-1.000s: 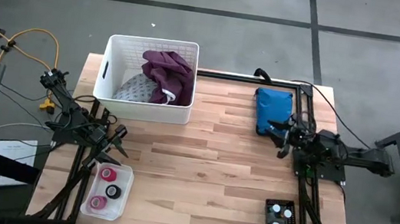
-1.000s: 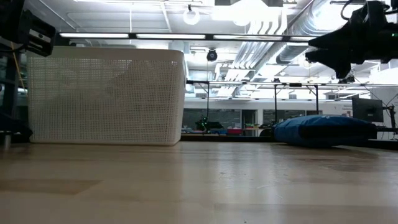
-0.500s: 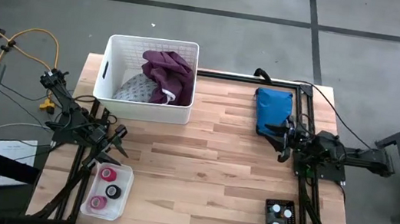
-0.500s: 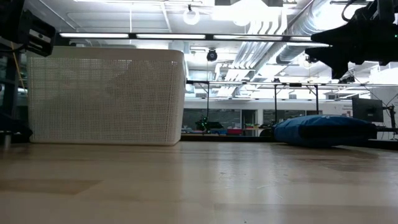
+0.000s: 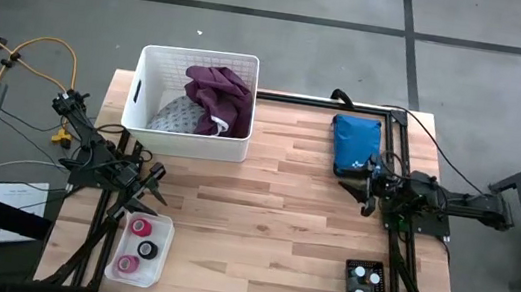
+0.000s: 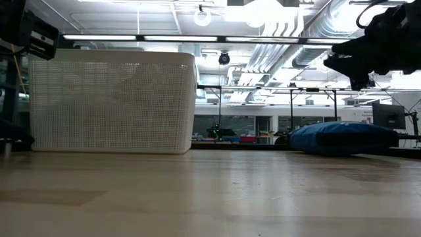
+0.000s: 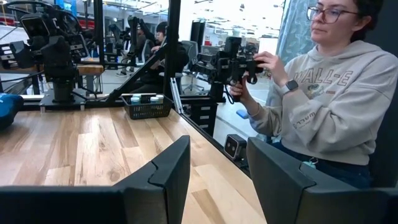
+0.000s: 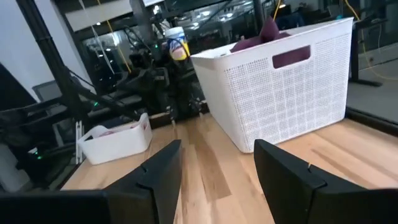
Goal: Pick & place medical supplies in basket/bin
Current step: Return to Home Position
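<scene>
The white basket [image 5: 194,102] stands on the table at the far left. A purple garment [image 5: 217,93] and a grey dotted garment [image 5: 174,114] lie inside it. Tape rolls [image 5: 141,246] sit in a small clear tray [image 5: 161,254] near the left front corner. White-capped vials [image 5: 365,286] stand in a small black basket at the right front. My left gripper [image 5: 156,185] hovers open at the table's left edge, between the tray and the basket. My right gripper [image 5: 355,194] hovers open at the right side, pointing level toward the basket [image 8: 286,81], with nothing between its fingers.
A blue pouch [image 5: 356,143] lies at the far right, just beyond my right gripper. A person [image 7: 323,93] sits past the table's near right corner, holding a hand controller. The middle of the wooden table [image 5: 261,217] holds no objects.
My right gripper has turned at the wrist. Its fingers have swung away from the blue pouch toward the table's near edge, and it now points at the left side. It has stayed open. Nothing on the table has moved.
</scene>
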